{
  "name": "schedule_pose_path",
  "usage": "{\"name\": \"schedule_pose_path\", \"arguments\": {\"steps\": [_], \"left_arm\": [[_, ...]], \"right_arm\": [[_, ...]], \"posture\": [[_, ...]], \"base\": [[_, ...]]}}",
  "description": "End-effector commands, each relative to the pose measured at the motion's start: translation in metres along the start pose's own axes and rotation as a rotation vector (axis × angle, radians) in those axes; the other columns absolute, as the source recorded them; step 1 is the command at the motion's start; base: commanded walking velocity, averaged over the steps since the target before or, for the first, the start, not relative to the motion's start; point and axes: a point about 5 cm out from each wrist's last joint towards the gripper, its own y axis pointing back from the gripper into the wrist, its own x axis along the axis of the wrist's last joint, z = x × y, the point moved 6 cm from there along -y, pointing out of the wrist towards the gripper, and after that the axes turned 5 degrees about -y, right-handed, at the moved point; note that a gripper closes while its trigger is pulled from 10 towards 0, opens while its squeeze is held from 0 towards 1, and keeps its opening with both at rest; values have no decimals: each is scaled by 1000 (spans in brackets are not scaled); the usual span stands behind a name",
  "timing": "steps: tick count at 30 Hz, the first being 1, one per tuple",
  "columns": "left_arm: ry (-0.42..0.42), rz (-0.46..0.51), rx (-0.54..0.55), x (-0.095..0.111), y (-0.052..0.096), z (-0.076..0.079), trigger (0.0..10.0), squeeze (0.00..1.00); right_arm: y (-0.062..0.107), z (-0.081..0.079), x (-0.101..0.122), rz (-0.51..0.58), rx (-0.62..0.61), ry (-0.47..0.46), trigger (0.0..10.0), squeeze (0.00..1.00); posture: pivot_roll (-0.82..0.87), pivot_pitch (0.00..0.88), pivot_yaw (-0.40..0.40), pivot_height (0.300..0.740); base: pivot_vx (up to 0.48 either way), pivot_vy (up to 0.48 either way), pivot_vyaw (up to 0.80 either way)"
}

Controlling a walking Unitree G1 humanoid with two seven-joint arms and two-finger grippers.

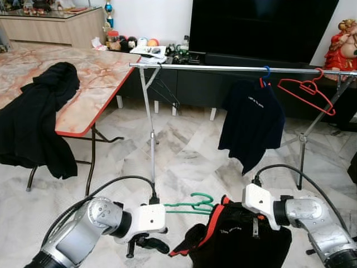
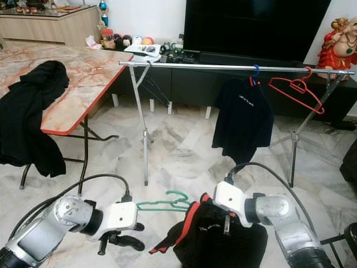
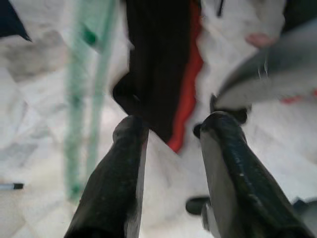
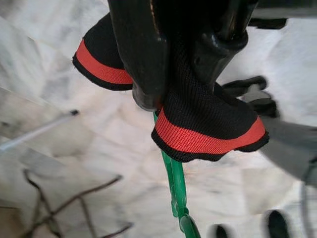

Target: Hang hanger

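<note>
- My right end effector (image 4: 163, 84) was clamped on the black-and-red shirt (image 1: 240, 237) with its green hanger (image 1: 192, 205), low before the rail (image 1: 234, 68).
- Left end effector (image 3: 171, 163) stood empty, fingers narrowly apart.
- Next, I judged, the left gripper moves in to the green hanger.

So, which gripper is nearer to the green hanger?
Right. The right gripper is shut on the black and red shirt that the green hanger carries, touching the hanger. The left gripper is open beside it, apart.
</note>
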Motion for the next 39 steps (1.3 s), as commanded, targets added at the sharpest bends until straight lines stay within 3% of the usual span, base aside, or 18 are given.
{"name": "schedule_pose_path", "arguments": {"steps": [1,7,8,9,10,15,25,27,28,29,39], "left_arm": [[-5,61,40,16,3,-8,10000,1000],[37,152,82,29,1,-14,10000,1000],[36,148,85,29,0,-15,10000,718],[35,143,88,28,-1,-15,10000,718],[35,129,81,25,-3,-14,10000,0],[39,81,11,14,-14,1,10000,0],[53,50,15,4,-26,4,10000,0],[50,45,5,3,-27,4,9451,0],[48,40,4,2,-28,4,2196,0],[48,39,3,2,-28,4,0,0],[30,-1,-11,-6,-31,6,0,0]], "right_arm": [[-3,0,5,-8,37,45,10000,0],[-14,-11,11,18,106,44,10000,0],[-16,-12,12,26,111,45,10000,0],[-18,-13,13,30,114,45,10000,0],[-20,-14,15,38,116,46,10000,0],[-29,-21,26,78,146,67,10000,0],[-26,-27,34,105,167,85,10000,0],[-25,-27,34,105,168,88,10000,0],[-25,-27,33,104,167,88,10000,0],[-25,-27,33,104,166,89,10000,0],[-23,-27,45,140,165,102,10000,0]], "posture": [[43,0,-79,740],[43,0,-80,740],[44,0,-79,740],[44,0,-79,740],[42,0,-78,740],[33,0,-72,740],[12,0,-69,740],[10,0,-69,740],[9,0,-68,740],[9,0,-68,740],[7,0,-69,740]], "base": [[0,0,0],[0,0,0],[0,0,0],[0,0,0],[0,0,0],[0,0,0],[0,0,0],[0,0,0],[0,0,0],[0,0,0],[0,0,0]]}}
